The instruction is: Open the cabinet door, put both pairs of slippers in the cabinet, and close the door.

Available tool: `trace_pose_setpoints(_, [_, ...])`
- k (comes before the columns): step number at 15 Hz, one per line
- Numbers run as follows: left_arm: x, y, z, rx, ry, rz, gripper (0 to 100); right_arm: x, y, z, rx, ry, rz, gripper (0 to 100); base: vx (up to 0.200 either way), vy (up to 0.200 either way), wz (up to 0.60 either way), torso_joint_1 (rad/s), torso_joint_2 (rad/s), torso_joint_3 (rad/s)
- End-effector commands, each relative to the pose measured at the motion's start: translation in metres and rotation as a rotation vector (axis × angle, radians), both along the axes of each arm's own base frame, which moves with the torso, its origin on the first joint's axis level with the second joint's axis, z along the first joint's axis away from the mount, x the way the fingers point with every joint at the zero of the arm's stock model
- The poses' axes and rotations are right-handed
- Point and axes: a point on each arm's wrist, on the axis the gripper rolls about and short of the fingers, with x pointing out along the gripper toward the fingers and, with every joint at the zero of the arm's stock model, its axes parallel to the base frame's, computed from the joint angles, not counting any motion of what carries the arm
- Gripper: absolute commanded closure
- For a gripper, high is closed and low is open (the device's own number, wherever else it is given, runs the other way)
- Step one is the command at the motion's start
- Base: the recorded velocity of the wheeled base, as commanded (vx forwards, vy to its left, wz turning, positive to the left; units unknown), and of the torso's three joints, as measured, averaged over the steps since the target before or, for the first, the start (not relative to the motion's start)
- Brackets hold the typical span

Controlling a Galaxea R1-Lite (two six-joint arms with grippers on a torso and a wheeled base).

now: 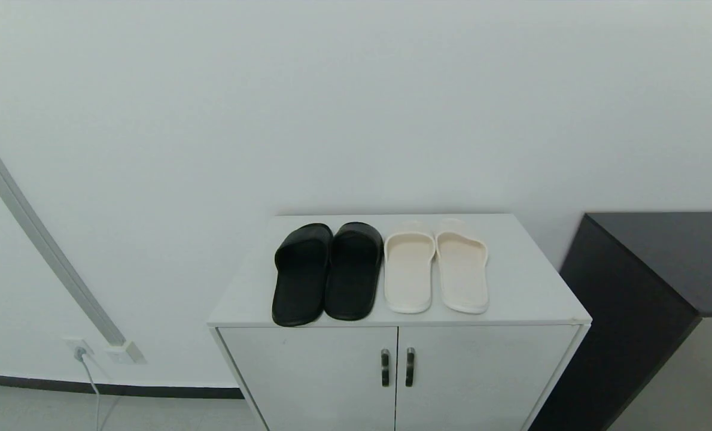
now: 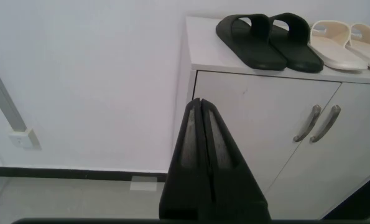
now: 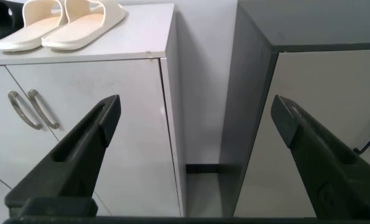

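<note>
White cabinet [image 1: 308, 383] with both doors closed; paired handles [image 1: 397, 367] meet at the centre seam. On the cabinet top [image 1: 529, 281], the black slippers [image 1: 329, 275] occupy the left half, heels at the front edge, toes toward the rear edge. The cream slippers [image 1: 425, 272] lie just beside them toward the right edge, facing the same way, heels slightly short of the front edge. A dark cabinet [image 1: 631, 323] stands near the right side. Left pincer [image 2: 201, 102]: clenched on nothing, low before the cabinet's left front corner. Right pincer [image 3: 196, 102]: released, jaws wide, facing the gap between the two cabinets.
</note>
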Motion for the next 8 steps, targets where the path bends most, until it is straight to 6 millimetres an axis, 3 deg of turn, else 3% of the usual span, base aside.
trace_pose_setpoints(1, [0.0000,0.0000,0.0000,-0.002,0.000,0.001,100,0.0001,0.0000,0.0001,0.001,0.001,0.001,0,0.000,0.000,0.00,0.000,0.00,0.000])
trace_pose_setpoints(8, [0.0000,0.0000,0.0000,-0.001,0.000,-0.001,100,0.0001,0.0002,-0.0002,-0.019,0.003,0.009,0,0.000,0.000,0.00,0.000,0.00,0.000])
